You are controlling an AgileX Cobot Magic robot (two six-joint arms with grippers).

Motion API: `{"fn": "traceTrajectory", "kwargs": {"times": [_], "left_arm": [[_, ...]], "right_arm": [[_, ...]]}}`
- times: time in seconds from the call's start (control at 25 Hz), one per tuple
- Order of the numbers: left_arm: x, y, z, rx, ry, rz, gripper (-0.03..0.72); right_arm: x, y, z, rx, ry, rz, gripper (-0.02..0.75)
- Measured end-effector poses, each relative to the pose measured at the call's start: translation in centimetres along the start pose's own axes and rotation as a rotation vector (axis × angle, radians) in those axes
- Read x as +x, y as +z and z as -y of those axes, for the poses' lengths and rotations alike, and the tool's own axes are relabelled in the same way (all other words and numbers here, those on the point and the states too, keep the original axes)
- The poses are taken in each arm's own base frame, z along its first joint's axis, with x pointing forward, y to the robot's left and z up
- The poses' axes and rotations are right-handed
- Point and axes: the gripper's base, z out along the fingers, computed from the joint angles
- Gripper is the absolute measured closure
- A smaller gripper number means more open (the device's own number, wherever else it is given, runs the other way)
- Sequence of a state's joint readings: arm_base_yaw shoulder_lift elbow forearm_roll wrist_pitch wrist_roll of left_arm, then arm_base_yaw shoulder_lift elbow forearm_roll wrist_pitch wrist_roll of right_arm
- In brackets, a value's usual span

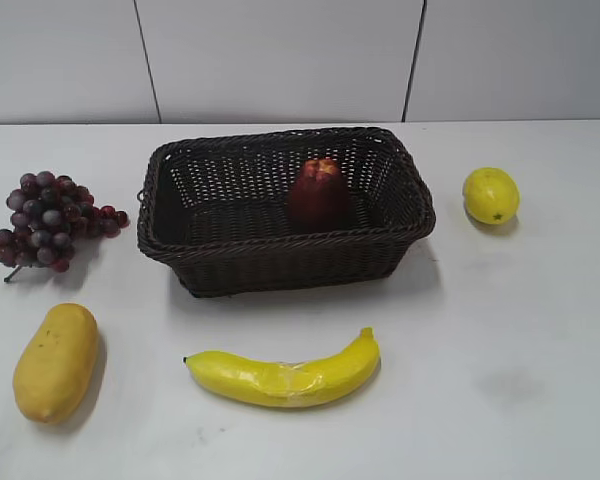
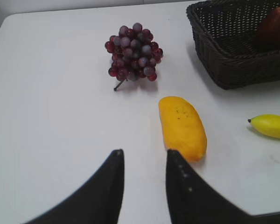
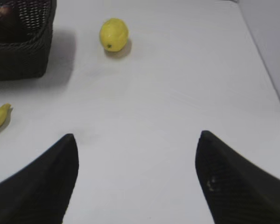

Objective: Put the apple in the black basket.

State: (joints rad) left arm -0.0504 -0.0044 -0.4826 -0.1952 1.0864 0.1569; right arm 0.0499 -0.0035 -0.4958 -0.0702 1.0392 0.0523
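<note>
The dark red apple [image 1: 318,190] rests inside the black basket [image 1: 280,262], toward its right back part. The apple also shows in the left wrist view [image 2: 273,28] inside the basket [image 2: 228,60], and at the top left of the right wrist view [image 3: 2,18] in the basket [image 3: 23,58]. No gripper appears in the exterior view. My left gripper [image 2: 144,156] is open and empty above the bare table, next to the mango. My right gripper [image 3: 137,140] is wide open and empty above the bare table, far from the basket.
A bunch of purple grapes [image 1: 48,220] lies left of the basket. A yellow-orange mango [image 1: 56,360] lies at the front left. A banana [image 1: 285,374] lies in front of the basket. A yellow lemon [image 1: 491,194] sits to the right of it. The white table [image 1: 500,380] bears them all.
</note>
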Motion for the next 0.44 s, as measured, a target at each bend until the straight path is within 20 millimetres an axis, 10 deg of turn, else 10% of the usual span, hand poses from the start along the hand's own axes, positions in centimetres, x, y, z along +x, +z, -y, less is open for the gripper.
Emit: {"fn": "traceTrajectory", "kwargs": {"times": [0.44], "left_arm": [[0.00, 0.00, 0.00, -0.001, 0.000, 0.000, 0.454]], "right_arm": [[0.01, -0.01, -0.01, 0.011, 0.006, 0.000, 0.147]]}}
